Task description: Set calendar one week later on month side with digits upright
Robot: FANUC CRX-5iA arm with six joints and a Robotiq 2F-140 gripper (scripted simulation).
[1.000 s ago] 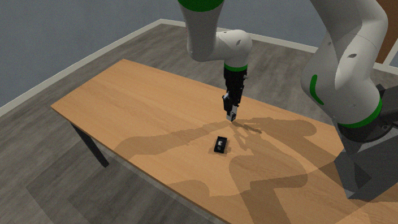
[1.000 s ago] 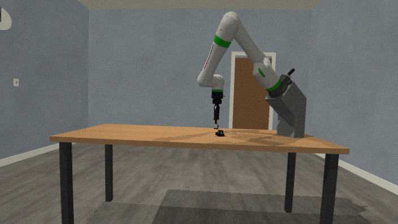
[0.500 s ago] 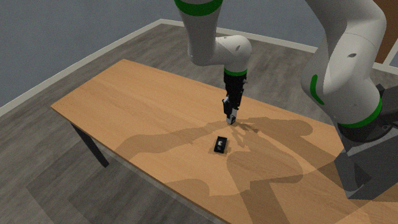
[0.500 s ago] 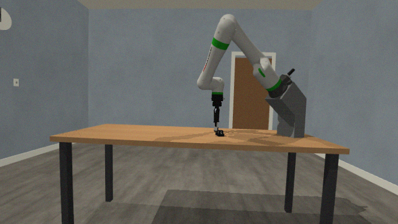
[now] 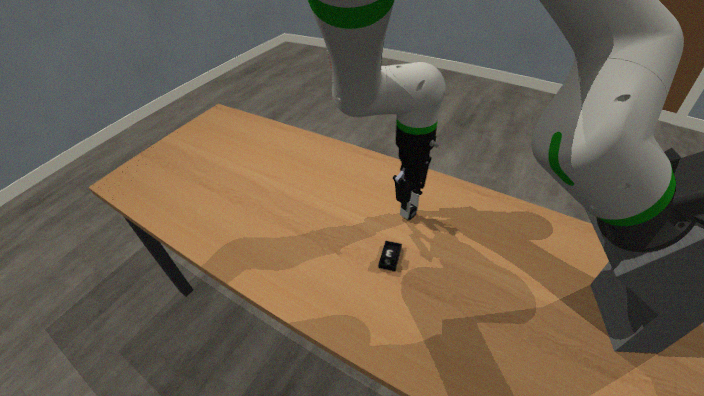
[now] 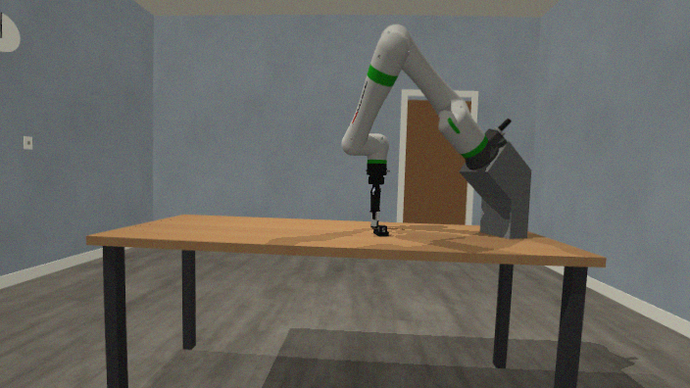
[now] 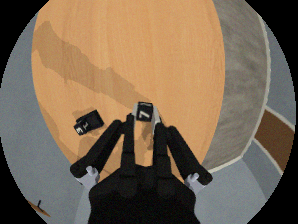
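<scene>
We see a glossy white arm (image 6: 377, 105) built of thick, rounded links, with bright green bands at its joints and a short green stripe on the lower link. A thin line of red lettering runs down the forearm. Small dark oval recesses mark the joint housings. The wrist ends in a black gripper (image 5: 409, 212) with slim dark fingers and pale grey tips. The arm stands on an angular grey pedestal (image 6: 515, 196).

Tray (image 5: 391, 255) with one cube (image 5: 388, 259) on table (image 5: 240, 165); other cube (image 5: 409, 212) in pincer (image 5: 408, 214) above, beside it.
</scene>
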